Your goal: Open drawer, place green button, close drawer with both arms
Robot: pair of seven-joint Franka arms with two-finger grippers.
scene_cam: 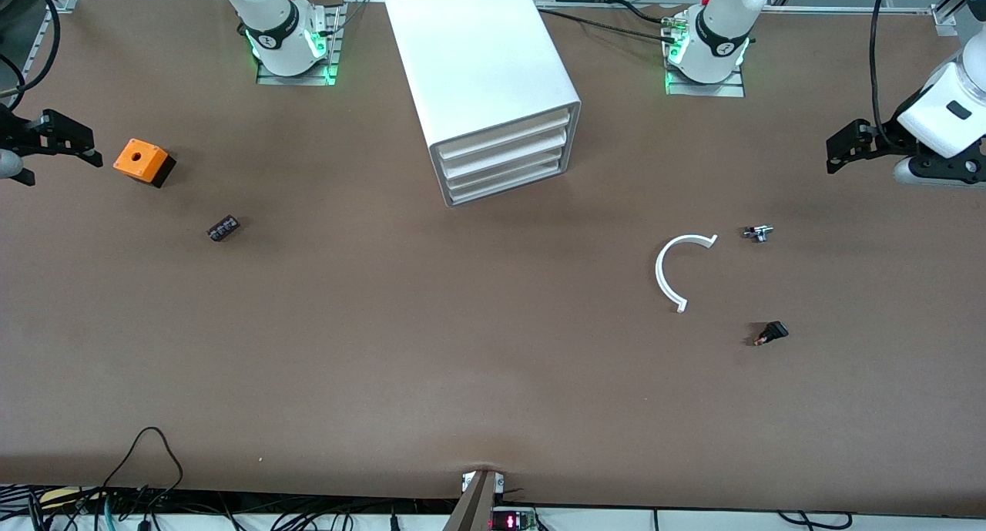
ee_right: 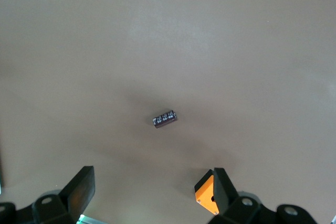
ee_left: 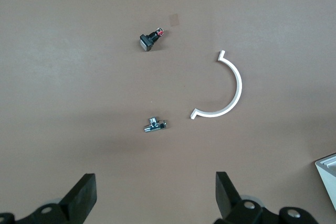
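The white cabinet (scene_cam: 481,61) stands between the two arm bases, its three drawers facing the front camera. The bottom drawer (scene_cam: 508,183) is shut. No button with a green cap shows in any view. My left gripper (scene_cam: 836,152) hangs open and empty at the left arm's end of the table; in the left wrist view (ee_left: 156,192) its fingers stand wide apart over bare table. My right gripper (scene_cam: 81,142) hangs open and empty at the right arm's end, beside the orange box (scene_cam: 139,159); it also shows in the right wrist view (ee_right: 156,187).
A small black part with a red end (scene_cam: 770,333) (ee_left: 150,40), a small silver part (scene_cam: 759,233) (ee_left: 155,125) and a white arc-shaped piece (scene_cam: 670,273) (ee_left: 231,85) lie near the left arm's end. A dark ribbed block (scene_cam: 223,228) (ee_right: 165,118) lies near the orange box (ee_right: 206,195).
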